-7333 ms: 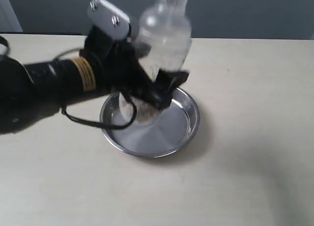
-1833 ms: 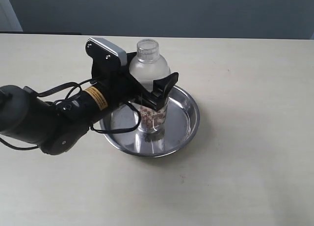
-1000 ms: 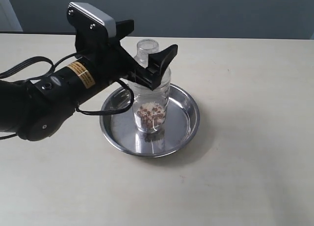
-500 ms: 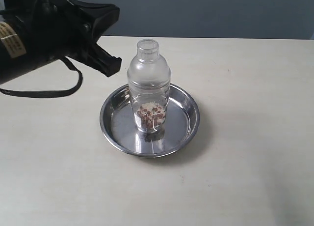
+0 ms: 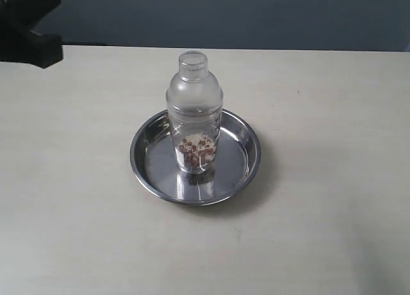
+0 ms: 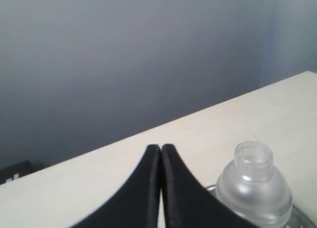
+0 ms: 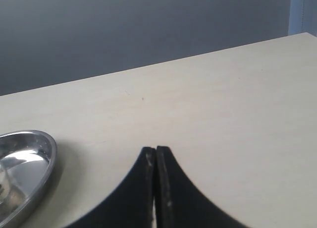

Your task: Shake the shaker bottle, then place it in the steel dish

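The clear shaker bottle (image 5: 194, 112) stands upright in the middle of the steel dish (image 5: 246, 170), brown and white grains at its bottom. Nothing touches it. My left gripper (image 6: 161, 147) is shut with nothing between its fingers, well away from the bottle (image 6: 254, 187), whose neck and shoulder show beside it. In the exterior view only a black corner of the left arm (image 5: 29, 32) shows at the top left. My right gripper (image 7: 155, 149) is shut and empty over bare table, with the dish's rim (image 7: 48, 163) off to one side. It is out of the exterior view.
The pale tabletop (image 5: 320, 115) lies around the dish on all sides. A dark grey wall (image 5: 256, 13) runs behind the table's far edge.
The left gripper let go of the bottle, rose and drew back to the upper left until almost out of the exterior view. The bottle has stayed upright in the dish.
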Robot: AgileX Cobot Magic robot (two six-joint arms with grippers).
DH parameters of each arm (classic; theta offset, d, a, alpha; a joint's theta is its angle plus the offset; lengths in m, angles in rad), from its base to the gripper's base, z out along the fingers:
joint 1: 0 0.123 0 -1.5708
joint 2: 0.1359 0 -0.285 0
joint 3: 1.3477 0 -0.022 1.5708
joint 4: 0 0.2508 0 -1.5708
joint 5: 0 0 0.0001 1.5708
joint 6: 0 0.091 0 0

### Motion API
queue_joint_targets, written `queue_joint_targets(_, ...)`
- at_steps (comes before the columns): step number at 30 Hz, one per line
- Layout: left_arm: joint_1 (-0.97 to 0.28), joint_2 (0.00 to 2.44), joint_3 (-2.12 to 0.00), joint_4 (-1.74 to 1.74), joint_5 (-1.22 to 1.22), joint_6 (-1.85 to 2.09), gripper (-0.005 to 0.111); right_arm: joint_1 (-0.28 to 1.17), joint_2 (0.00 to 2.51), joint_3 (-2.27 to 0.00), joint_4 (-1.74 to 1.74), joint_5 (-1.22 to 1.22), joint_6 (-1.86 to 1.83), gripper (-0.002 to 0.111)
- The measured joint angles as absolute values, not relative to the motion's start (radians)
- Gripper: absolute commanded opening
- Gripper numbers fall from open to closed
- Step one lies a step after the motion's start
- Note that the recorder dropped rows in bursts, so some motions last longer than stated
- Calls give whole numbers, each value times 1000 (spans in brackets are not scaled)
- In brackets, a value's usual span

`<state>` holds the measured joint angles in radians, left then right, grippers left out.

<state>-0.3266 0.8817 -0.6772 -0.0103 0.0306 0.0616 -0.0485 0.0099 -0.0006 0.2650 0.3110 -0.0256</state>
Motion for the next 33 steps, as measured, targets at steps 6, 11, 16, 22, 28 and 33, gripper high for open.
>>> queue_joint_targets(6,-255,745,-599,21,100,62,0,-48,10,-1,265,311,-23,-1)
queue_joint_targets(11,-193,566,-410,-13,29,62,0,-48,10,-1,265,311,-23,-1)
queue_joint_targets(16,-148,389,-234,-35,22,62,0,-48,10,-1,265,311,-23,-1)
queue_joint_targets(22,-97,226,-86,-83,36,62,0,-48,10,-1,265,311,-23,-1)
queue_joint_targets(28,-56,122,-5,-116,97,53,0,-48,10,-1,265,311,-23,-1)
queue_joint_targets(33,-51,55,-5,-128,200,34,0,-48,10,-1,265,311,-23,-1)
